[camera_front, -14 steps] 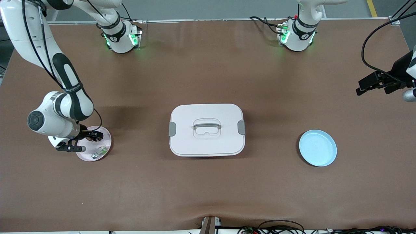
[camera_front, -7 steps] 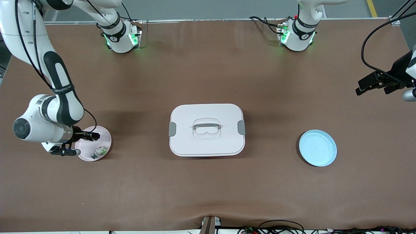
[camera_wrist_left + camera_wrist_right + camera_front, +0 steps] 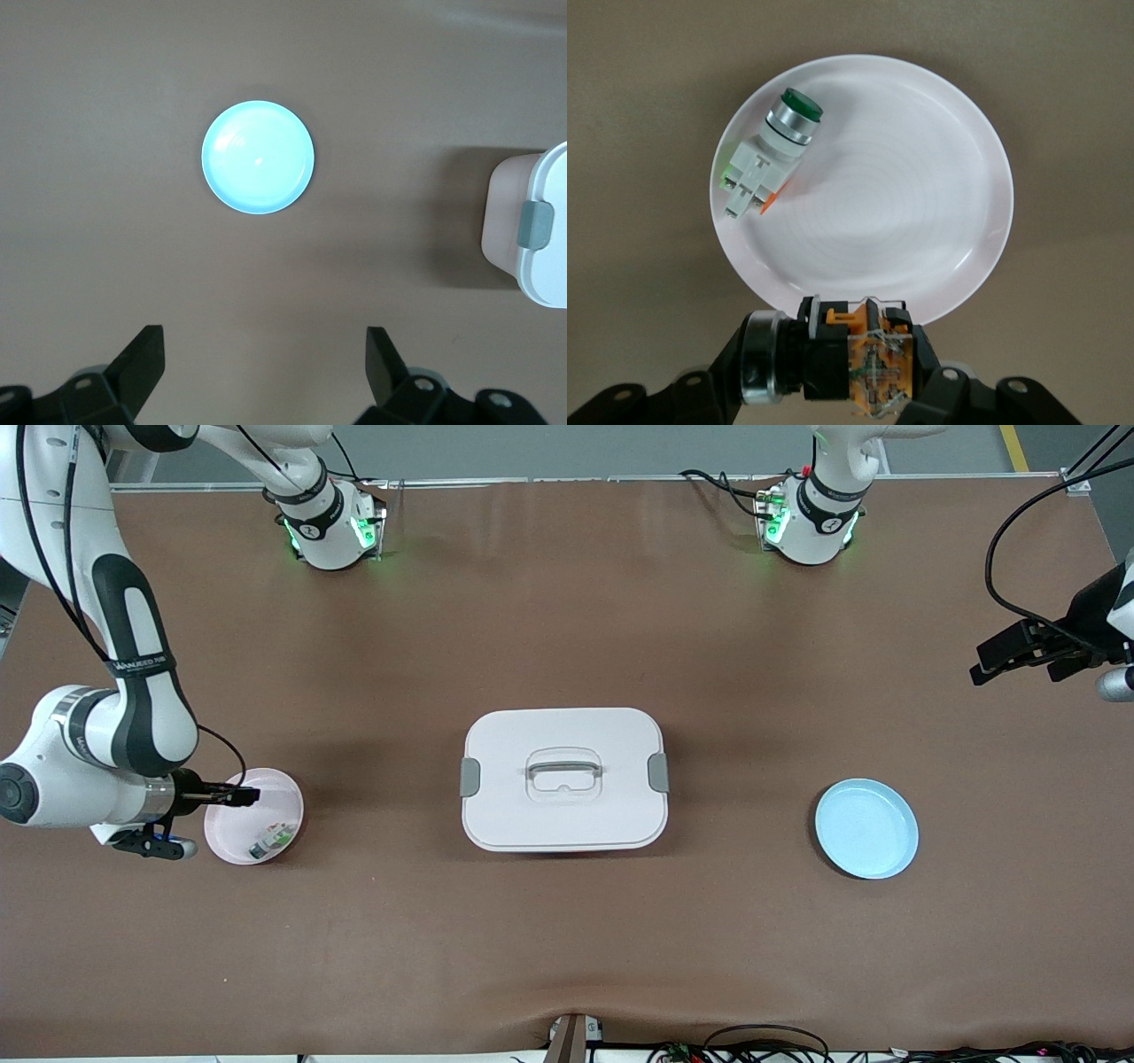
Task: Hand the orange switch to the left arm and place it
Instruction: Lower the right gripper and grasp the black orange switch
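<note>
My right gripper (image 3: 232,794) is shut on the orange switch (image 3: 842,361), a black cylinder with an orange block end, and holds it over the rim of the pink plate (image 3: 285,797) at the right arm's end of the table. In the right wrist view the plate (image 3: 921,204) lies below the switch. The white lidded box (image 3: 564,779) with grey handle and clips stands mid-table; its corner shows in the left wrist view (image 3: 532,235). My left gripper (image 3: 1019,657) hangs open and empty high over the left arm's end of the table, its fingers (image 3: 142,359) wide apart.
A small green-and-white part (image 3: 271,839) lies in the pink plate, also in the right wrist view (image 3: 769,155). A blue plate (image 3: 866,828) sits between the box and the left arm's end, seen in the left wrist view (image 3: 258,157). Cables run along the table's near edge.
My right arm has lifted and drawn back toward its end of the table with the orange switch, from over the plate's middle to its rim. The left arm has not moved.
</note>
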{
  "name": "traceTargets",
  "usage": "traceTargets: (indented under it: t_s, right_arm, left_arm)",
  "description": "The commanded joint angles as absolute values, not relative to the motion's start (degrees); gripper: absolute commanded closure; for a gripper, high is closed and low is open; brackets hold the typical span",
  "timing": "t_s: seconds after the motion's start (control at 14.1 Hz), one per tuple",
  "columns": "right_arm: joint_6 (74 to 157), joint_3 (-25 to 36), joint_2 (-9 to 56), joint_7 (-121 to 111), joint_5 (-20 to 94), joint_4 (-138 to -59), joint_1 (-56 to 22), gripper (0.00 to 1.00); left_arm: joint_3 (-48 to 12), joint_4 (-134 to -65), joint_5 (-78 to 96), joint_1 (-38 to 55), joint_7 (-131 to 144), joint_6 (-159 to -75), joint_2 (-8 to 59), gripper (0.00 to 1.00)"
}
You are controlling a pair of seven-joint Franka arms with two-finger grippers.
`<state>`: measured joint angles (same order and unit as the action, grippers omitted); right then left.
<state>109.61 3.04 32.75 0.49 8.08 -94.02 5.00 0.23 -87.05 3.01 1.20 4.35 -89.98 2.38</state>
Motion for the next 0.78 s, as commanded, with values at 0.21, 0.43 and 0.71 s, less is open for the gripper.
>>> traceTargets:
  t_s: [0.21,0.43,0.71]
  right_arm:
    - [103.1,2.7,30.5,9.7,14.9,-92.1,5.0,1.0]
    - [100.6,2.6,28.7,13.3,14.9,-91.5,4.7,1.0]
    - [97.1,2.5,27.3,18.7,16.3,-90.0,4.0,1.0]
  left_arm:
    - [0.1,-86.2,1.7,1.0,4.0,-89.7,2.5,0.0]
    - [0.1,-86.2,1.7,1.1,4.0,-89.7,2.5,0.0]
    - [0.1,-86.3,1.7,1.0,4.0,-89.7,2.6,0.0]
